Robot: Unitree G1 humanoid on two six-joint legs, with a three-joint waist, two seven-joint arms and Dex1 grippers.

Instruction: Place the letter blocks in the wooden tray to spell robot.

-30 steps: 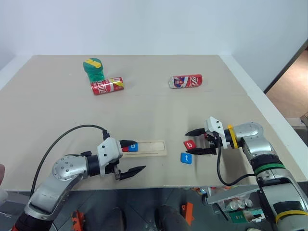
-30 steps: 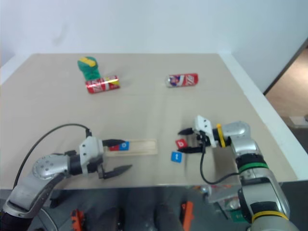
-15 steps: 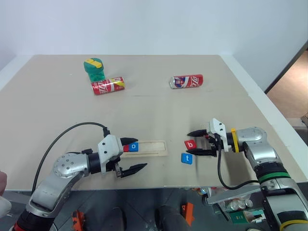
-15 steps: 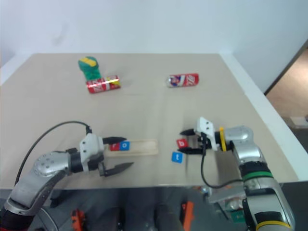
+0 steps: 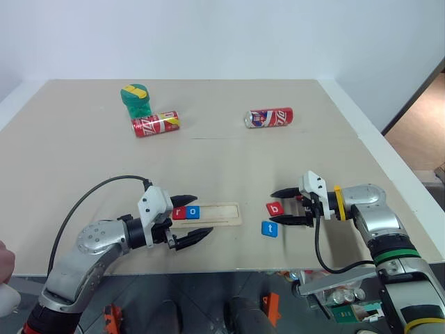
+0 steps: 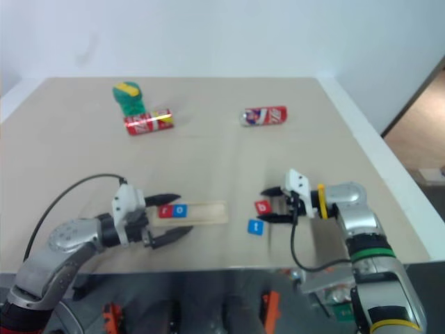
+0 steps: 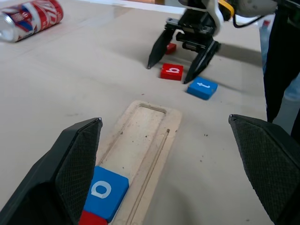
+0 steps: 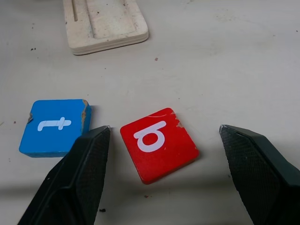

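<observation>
red b tile (image 8: 158, 150): light, stiff, flat | pinch opposite edges | right gripper (image 5: 286, 206) spread around it, released | left gripper (image 5: 188, 220) released, empty

A small red tile (image 7: 171, 47) is sitting half hidden behind the right gripper (image 7: 178, 61), its letter unreadable. The wooden tray (image 8: 105, 21) is running off the right wrist view at twelve o'clock. The red block (image 7: 92, 219) is getting clipped at six o'clock.

Bright even overhead light, soft shadows, right eye view hazier.
</observation>
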